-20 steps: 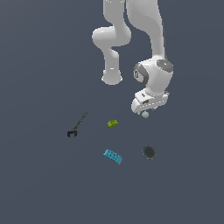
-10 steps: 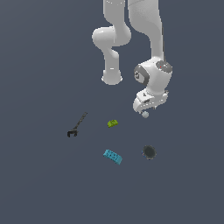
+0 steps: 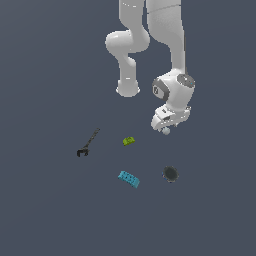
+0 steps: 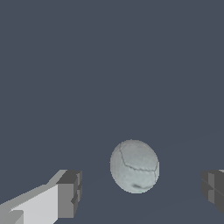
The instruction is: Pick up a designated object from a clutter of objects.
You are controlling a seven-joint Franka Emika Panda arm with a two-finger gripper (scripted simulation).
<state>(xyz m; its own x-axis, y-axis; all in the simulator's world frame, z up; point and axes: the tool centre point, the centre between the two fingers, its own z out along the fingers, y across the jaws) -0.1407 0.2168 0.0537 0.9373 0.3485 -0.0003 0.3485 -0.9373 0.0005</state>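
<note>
You see the gripper [image 4: 139,188] spread apart above the small pale grey-white ball [image 4: 134,166], not yet ready for closing

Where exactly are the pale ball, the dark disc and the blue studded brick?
pale ball [image 4: 134,166]: wrist view, middle of its seamed surface.
dark disc [image 3: 170,173]: exterior view, centre of its face.
blue studded brick [image 3: 129,179]: exterior view, middle of its studded top.

Arm bent, wrist angled down; gripper [image 4: 140,190] fingers spread wide apart, apparently touching nothing.
</note>
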